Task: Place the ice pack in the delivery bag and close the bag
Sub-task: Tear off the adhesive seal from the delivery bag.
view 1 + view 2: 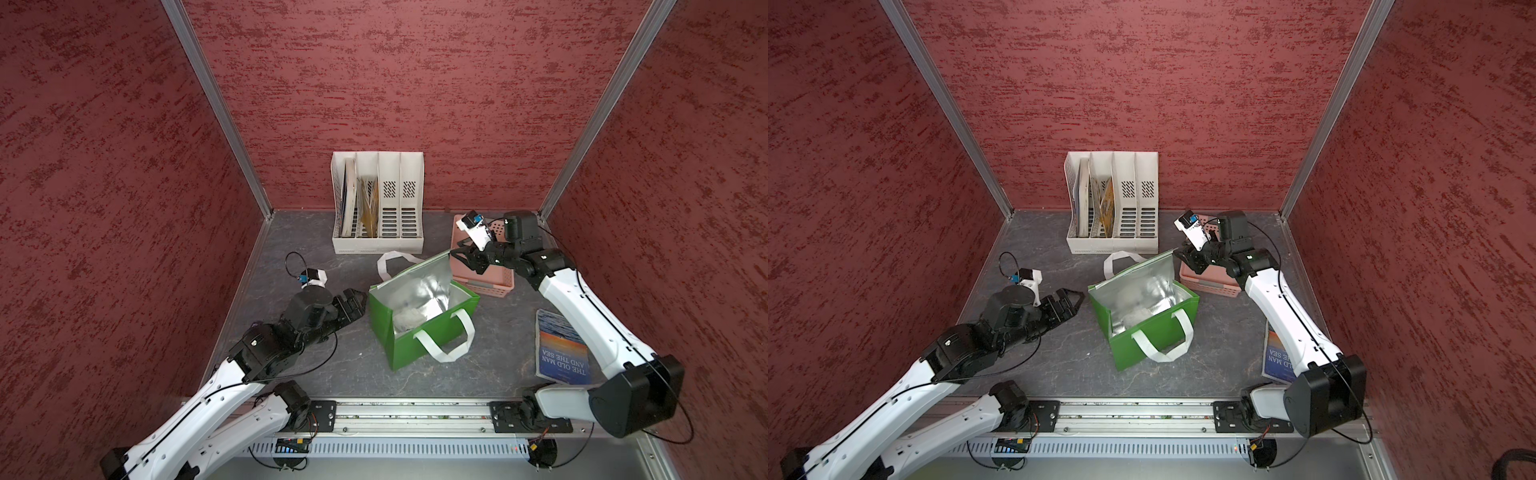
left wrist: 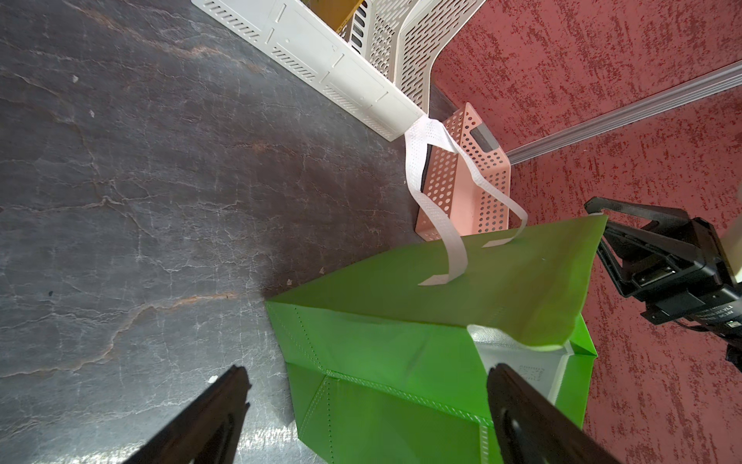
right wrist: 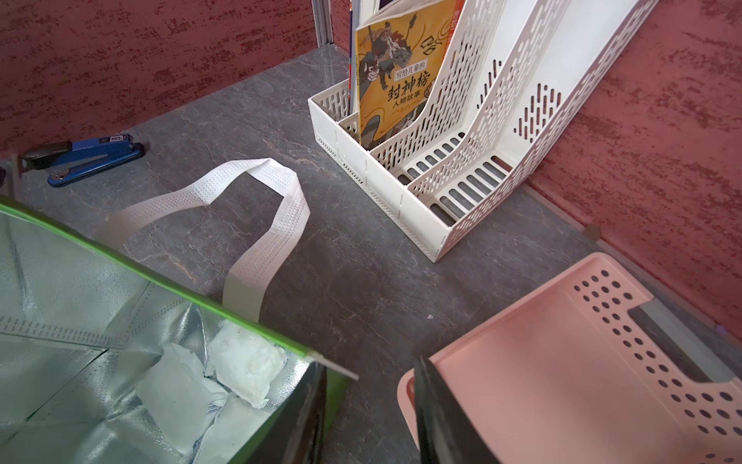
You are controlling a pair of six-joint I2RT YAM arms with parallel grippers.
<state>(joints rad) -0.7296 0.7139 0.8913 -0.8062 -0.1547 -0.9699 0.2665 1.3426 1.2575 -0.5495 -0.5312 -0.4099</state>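
The green delivery bag (image 1: 411,345) (image 1: 1142,345) stands open in mid-table, its silver foil lining showing. A white ice pack (image 3: 245,361) (image 1: 409,318) lies on the bag's foil bottom beside other white pouches. My right gripper (image 1: 462,258) (image 3: 369,373) hovers over the gap between the bag's far right corner and the pink basket. Its jaws are apart with nothing between them. My left gripper (image 1: 358,305) (image 2: 367,373) is wide open and empty at the bag's left side wall (image 2: 381,353).
A pink perforated basket (image 1: 494,282) (image 3: 562,361) sits right behind the bag. A white file organizer (image 1: 378,245) with books stands at the back wall. A blue book (image 1: 561,353) lies at the right, under my right arm. A blue stapler (image 3: 88,156) lies at the left. Both white bag handles stick out over the table.
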